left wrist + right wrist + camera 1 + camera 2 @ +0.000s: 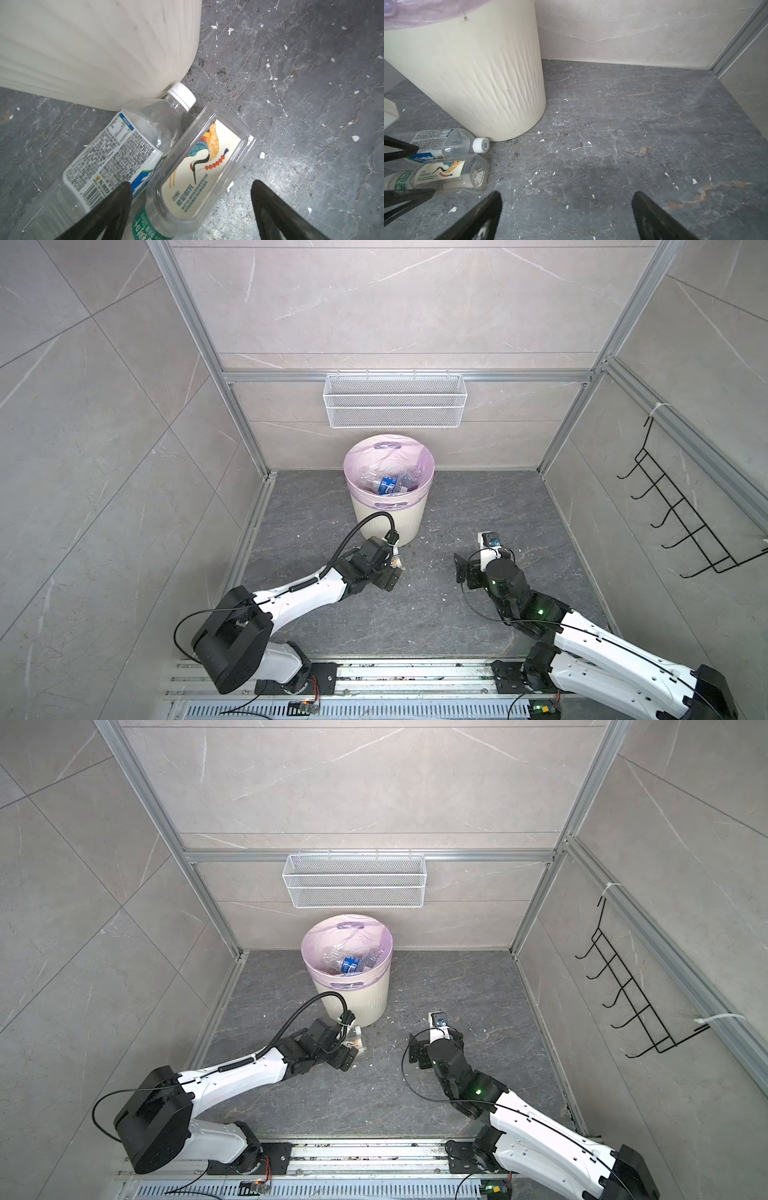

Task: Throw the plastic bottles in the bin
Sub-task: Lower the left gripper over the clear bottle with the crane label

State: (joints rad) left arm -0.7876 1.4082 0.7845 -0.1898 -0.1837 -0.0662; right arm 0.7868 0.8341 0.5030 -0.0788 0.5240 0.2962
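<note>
The cream ribbed bin (388, 516) with its pink bag stands at the back of the floor, and several plastic bottles (388, 483) lie inside it. Two more bottles lie on the floor against its base. One has a white printed label and a white cap (116, 153). The other is a square clear bottle with a crane picture (199, 164). My left gripper (191, 187) is open and low over them, with the crane bottle between its fingers. My right gripper (566, 199) is open above bare floor, to the right of the bin (467, 72).
A white wire-mesh basket (394, 400) hangs on the back wall above the bin. A black wire hook rack (681, 506) is fixed to the right wall. White flecks dot the dark stone floor (478, 506). Aluminium rails frame the walls.
</note>
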